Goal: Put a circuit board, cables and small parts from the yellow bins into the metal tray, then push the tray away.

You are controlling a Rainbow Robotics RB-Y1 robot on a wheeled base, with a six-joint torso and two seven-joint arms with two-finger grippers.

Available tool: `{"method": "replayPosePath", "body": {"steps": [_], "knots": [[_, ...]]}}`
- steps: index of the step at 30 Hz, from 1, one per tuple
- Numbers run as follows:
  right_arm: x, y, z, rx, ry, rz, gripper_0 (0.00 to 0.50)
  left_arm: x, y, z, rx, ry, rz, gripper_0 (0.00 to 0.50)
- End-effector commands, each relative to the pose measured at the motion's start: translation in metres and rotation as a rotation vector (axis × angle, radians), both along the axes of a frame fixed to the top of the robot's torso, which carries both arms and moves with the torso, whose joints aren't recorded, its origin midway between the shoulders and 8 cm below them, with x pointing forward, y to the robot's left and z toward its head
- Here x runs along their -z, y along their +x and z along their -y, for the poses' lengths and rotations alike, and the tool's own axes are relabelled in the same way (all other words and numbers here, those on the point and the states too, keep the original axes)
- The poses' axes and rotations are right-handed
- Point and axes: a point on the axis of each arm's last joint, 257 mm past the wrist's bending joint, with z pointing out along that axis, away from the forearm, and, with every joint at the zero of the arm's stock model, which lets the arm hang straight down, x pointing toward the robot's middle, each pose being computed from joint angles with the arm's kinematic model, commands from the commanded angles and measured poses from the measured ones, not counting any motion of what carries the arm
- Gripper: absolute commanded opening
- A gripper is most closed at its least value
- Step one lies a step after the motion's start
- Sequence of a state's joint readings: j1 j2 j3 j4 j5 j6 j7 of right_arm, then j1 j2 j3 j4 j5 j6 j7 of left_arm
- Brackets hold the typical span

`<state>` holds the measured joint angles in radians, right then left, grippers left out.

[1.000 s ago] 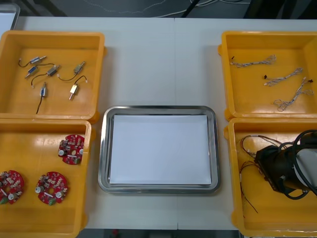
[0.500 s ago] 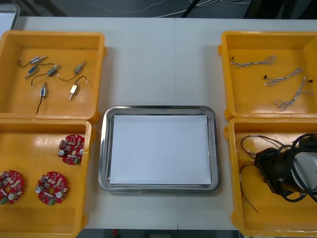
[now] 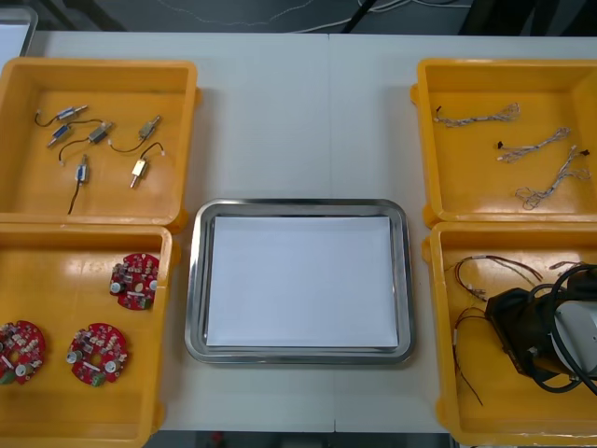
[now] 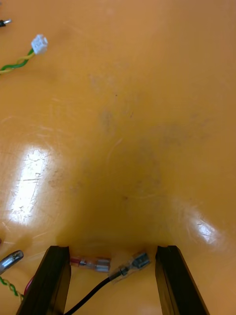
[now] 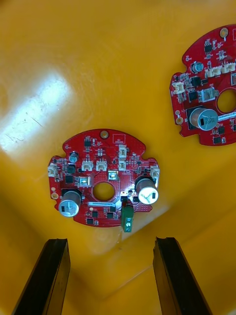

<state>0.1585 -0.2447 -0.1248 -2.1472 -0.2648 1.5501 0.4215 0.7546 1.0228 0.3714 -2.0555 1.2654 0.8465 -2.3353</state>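
Metal tray (image 3: 198, 280): centre of tabletop (image 3: 298, 121), white inside and bare. Nothing is loaded; every transfer and the final push are outstanding. Right tool (image 4: 112, 250): lowered into the near right yellow bin (image 3: 448, 392), fingers apart and empty, straddling the terminal ends of a black cable (image 4: 129, 266) and a red-sleeved lead (image 4: 91, 263). Left tool (image 5: 110, 241): open, empty, poised over a round red circuit board (image 5: 103, 177) in the near left yellow bin (image 3: 56, 280).

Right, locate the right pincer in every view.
Front view: black right pincer in the near right yellow bin, among thin cables.
Right wrist view: its open fingers straddle two metal-tipped cable ends on that bin's floor.
Left wrist view: round red circuit boards in another yellow bin instead.
Landmark: the near right bin's floor.
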Motion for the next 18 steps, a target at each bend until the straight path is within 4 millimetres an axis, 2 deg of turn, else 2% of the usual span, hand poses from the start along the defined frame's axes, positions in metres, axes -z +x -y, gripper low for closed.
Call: {"method": "replayPosePath", "body": {"steps": [1, 4, 6, 7, 8, 9, 11, 18], "knots": [[0.001, -0.007, 0.001, 0.040, 0.016, 0.009, 0.500, 0.021, -0.016, -0.003, 0.060, 0.048, -0.024, 0.500], [0.004, -0.004, 0.001, 0.041, 0.018, 0.015, 0.500, 0.025, -0.018, -0.003, 0.065, 0.053, -0.032, 0.500], [0.004, -0.003, 0.001, 0.044, 0.023, 0.019, 0.403, 0.027, -0.020, -0.004, 0.064, 0.054, -0.038, 0.500], [0.004, -0.003, 0.001, 0.045, 0.022, 0.018, 0.217, 0.029, -0.021, -0.005, 0.062, 0.054, -0.042, 0.500], [0.005, -0.003, 0.000, 0.043, 0.023, 0.018, 0.090, 0.030, -0.022, -0.005, 0.062, 0.054, -0.045, 0.500], [0.005, -0.003, 0.000, 0.043, 0.023, 0.018, 0.047, 0.031, -0.023, -0.005, 0.062, 0.056, -0.049, 0.500], [0.004, -0.003, 0.000, 0.041, 0.022, 0.019, 0.004, 0.034, -0.024, -0.003, 0.062, 0.052, -0.055, 0.500], [0.002, 0.000, -0.002, 0.031, 0.024, 0.024, 0.000, 0.035, -0.021, -0.004, 0.071, 0.062, -0.077, 0.500]]}}
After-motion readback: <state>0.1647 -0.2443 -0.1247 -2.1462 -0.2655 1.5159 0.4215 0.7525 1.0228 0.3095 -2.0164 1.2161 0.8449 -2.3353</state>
